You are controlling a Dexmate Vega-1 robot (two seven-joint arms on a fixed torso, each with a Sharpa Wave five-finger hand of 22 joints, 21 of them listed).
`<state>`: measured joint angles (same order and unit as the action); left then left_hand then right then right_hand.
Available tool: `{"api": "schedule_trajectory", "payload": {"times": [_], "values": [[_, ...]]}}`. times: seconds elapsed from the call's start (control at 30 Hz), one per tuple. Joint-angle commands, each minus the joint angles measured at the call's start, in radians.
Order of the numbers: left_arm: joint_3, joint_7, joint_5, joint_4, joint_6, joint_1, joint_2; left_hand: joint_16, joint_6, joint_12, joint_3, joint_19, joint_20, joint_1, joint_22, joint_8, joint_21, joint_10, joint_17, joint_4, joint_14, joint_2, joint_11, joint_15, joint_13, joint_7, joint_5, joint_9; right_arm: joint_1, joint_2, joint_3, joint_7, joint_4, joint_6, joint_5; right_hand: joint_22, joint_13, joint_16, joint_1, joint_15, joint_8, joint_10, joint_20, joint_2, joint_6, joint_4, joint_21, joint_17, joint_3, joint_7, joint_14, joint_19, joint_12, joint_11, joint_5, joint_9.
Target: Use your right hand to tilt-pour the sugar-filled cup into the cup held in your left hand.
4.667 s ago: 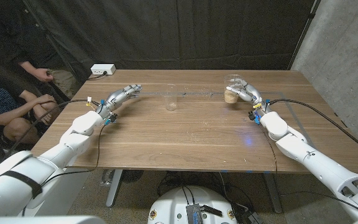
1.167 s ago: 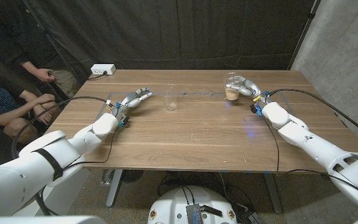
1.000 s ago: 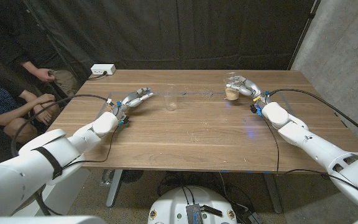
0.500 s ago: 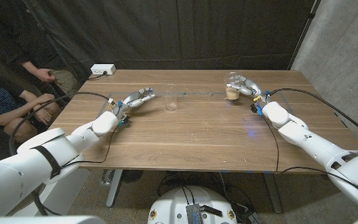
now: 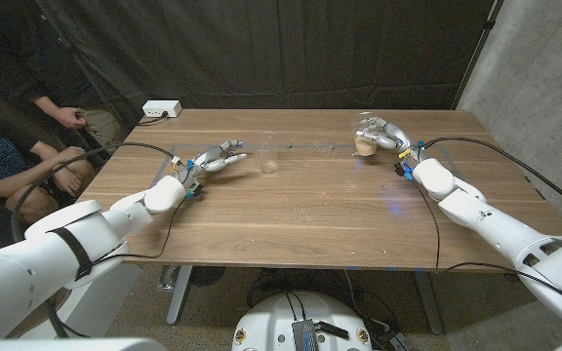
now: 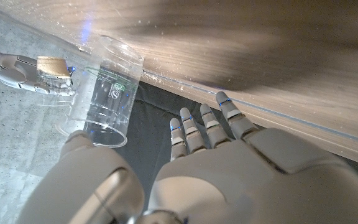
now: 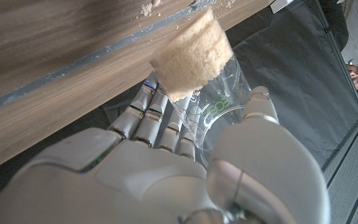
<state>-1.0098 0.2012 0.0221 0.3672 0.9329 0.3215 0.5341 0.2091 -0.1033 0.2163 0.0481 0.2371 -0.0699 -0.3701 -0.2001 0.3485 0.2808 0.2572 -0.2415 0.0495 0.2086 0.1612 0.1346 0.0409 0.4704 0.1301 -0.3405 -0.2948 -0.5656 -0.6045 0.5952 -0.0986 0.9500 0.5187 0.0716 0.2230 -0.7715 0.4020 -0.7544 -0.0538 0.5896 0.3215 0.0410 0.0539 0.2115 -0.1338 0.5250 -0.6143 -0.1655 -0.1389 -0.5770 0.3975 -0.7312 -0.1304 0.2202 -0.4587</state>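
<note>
While the right robot hand point(image 5: 381, 134) grips the sugar-filled cup point(image 5: 364, 137) near the table's point(image 5: 301, 210) far edge, the left robot hand point(image 5: 215, 158) waits with fingers spread beside the empty cup point(image 5: 268, 153). Behind stand a white power strip point(image 5: 161, 110) and seated people point(image 5: 13, 146).

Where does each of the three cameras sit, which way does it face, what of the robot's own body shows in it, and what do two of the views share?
Head view: on the robot's head, looking down over the wooden table; both arms enter from the bottom corners.
Left wrist view: on the left wrist, looking along the left hand at the empty cup.
Right wrist view: on the right wrist, looking along the right hand, which grips the sugar-filled cup.
Shared: head and left wrist views both show the empty cup.
</note>
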Motion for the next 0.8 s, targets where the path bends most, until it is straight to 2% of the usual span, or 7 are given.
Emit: {"api": "schedule_trajectory", "payload": {"times": [0.03,0.5,0.8], "values": [[-0.035,0.019,-0.033,0.002,0.041,-0.018,0.003,0.003,0.006,0.001,-0.002,0.003,0.004,-0.01,0.0,0.001,-0.001,-0.005,-0.002,0.0,-0.006,-0.003,0.0,0.081,0.002,0.003,-0.009,-0.004,-0.036,-0.027,-0.017,-0.019,0.072,-0.035,-0.005,0.001,-0.004,-0.004,0.003,-0.177,0.007,0.012,0.079,0.009,0.013,0.004,0.006,-0.002,-0.003,0.001,-0.01,-0.002,-0.005,-0.001,-0.005,0.0],[-0.027,0.003,-0.019,0.002,0.04,-0.024,-0.007,0.003,0.007,0.002,-0.006,0.004,0.003,-0.025,0.0,0.003,-0.003,-0.007,-0.002,-0.006,-0.007,-0.009,-0.001,0.081,0.001,0.002,-0.017,-0.004,-0.067,-0.041,-0.036,-0.031,0.121,-0.051,-0.005,-0.001,-0.004,-0.01,0.004,-0.177,0.005,0.012,0.078,0.009,0.012,0.004,0.006,-0.003,-0.003,-0.001,-0.011,-0.002,-0.004,0.001,-0.005,0.004],[-0.014,-0.05,0.006,0.001,0.022,-0.028,-0.023,0.001,0.03,-0.001,-0.01,0.001,-0.004,-0.039,0.0,-0.004,-0.006,-0.02,-0.001,-0.012,-0.015,-0.012,-0.006,0.071,0.001,-0.005,-0.025,-0.004,-0.073,-0.045,-0.043,-0.028,0.126,-0.047,-0.003,-0.001,-0.004,-0.013,0.004,-0.177,0.006,0.015,0.079,0.01,0.016,0.003,0.006,-0.004,-0.003,0.0,-0.012,-0.002,-0.004,0.0,-0.005,0.005]]}}
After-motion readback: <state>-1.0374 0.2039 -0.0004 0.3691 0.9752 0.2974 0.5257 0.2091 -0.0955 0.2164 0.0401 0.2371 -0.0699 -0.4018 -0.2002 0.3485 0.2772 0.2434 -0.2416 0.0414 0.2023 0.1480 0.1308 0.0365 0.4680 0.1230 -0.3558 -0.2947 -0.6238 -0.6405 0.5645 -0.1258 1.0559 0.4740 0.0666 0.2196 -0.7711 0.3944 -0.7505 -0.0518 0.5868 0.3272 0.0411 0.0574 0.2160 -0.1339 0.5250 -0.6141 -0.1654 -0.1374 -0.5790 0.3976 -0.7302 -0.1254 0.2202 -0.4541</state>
